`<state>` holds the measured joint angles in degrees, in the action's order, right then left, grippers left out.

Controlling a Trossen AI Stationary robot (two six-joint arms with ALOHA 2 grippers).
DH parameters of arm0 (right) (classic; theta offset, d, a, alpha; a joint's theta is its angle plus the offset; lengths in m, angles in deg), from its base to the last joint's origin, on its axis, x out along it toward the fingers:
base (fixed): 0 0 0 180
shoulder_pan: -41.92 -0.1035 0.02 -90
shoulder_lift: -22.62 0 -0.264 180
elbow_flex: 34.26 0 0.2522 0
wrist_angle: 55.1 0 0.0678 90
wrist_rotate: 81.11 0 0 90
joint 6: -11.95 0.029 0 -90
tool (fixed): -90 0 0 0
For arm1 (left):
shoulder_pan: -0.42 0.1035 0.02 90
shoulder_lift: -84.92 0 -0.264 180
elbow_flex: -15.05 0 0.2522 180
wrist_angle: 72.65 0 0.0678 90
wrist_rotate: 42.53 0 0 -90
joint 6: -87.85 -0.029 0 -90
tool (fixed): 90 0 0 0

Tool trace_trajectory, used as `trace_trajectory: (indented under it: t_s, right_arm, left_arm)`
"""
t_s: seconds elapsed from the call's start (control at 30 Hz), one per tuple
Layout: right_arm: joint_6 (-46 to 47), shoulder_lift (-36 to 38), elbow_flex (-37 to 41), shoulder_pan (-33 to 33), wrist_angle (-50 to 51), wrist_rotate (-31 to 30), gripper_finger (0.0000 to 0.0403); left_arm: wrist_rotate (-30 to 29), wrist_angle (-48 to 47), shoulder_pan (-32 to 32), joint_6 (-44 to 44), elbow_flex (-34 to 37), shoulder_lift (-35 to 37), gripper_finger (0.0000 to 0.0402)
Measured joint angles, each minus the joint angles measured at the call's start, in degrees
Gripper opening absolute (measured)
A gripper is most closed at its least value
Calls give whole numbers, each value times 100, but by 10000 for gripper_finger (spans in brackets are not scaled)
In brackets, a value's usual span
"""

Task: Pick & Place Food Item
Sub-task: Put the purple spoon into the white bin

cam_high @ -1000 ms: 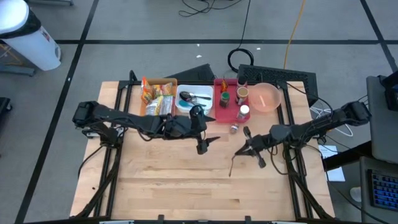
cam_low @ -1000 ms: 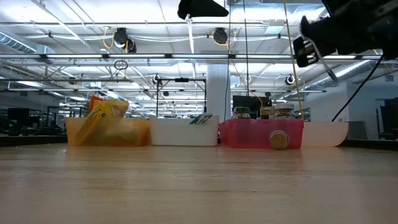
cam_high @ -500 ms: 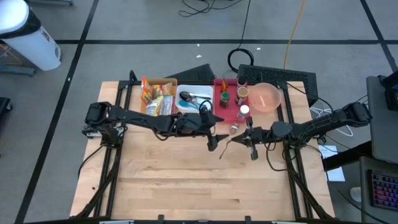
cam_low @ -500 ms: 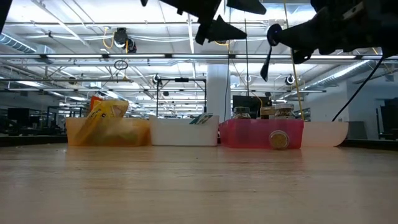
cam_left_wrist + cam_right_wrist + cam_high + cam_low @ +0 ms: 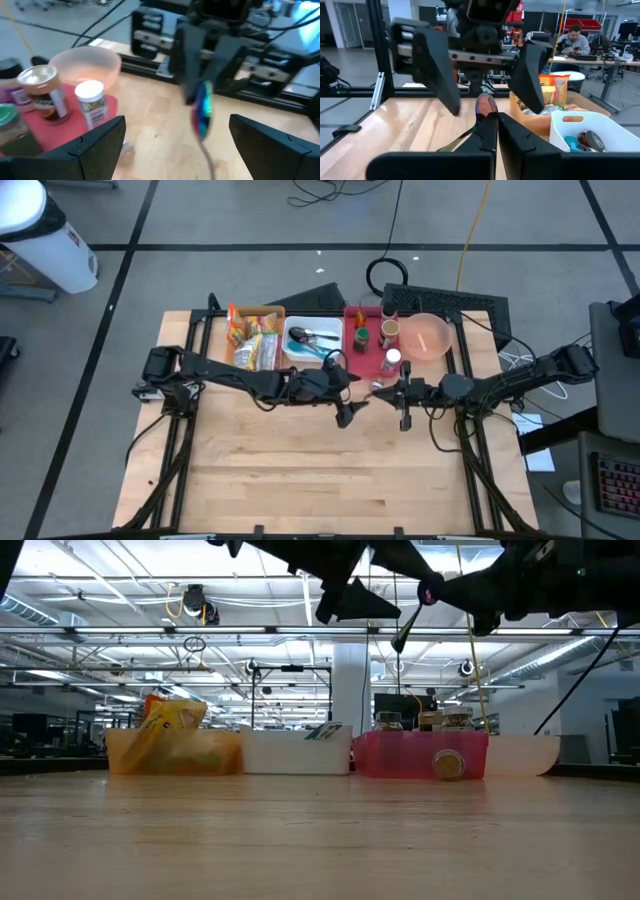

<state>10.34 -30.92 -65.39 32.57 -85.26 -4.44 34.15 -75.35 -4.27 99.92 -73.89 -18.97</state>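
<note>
Snack packets, the food items [image 5: 252, 338], lie in an orange bin at the table's far side. No gripper touches them. Above the table's middle right, my right gripper [image 5: 494, 122] is shut on an iridescent spoon [image 5: 486, 106]. My left gripper [image 5: 177, 120] faces it from the left. It is open, and its fingers [image 5: 440, 75] stand on either side of the spoon's bowl [image 5: 202, 110] without touching it. My right gripper pinches the spoon between its two fingers, close to where the bowl meets the handle [image 5: 485, 122]. The fingers come roughly level from the table's right. The bowl sticks out past the fingertips, the thin handle [image 5: 454, 145] trails below, and the spoon is clear of the table.
Along the far edge stand the orange bin, a white bin [image 5: 310, 340] with utensils, a red bin [image 5: 368, 345] with jars and a pink bowl [image 5: 428, 337]. A small jar [image 5: 377, 387] lies on the table before the red bin. Bare wood [image 5: 320, 470] spreads toward the near edge.
My left gripper has gone toward the table's right edge and down, up to the spoon, staying open. My right gripper has turned toward the left arm. The spoon's free end has swung up from pointing at the near edge and now lies toward the left gripper.
</note>
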Motion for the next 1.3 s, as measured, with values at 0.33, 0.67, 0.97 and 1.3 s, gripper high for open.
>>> trace_trajectory:
  t_s: [0.33,0.67,0.97,1.3]
  right_arm:
    - [123,0,0,1,-64,132,0]
    - [252,4,-2,7,-55,114,0]
    - [350,4,-4,4,-24,129,0]
    - [350,4,-4,-4,4,186,42]
  left_arm:
    - [-364,-7,19,52,2,-10,316]
    - [-301,149,28,-120,2,-10,176]
    - [-11,259,32,-494,8,-10,62]
    - [-39,255,39,-658,9,-10,6]
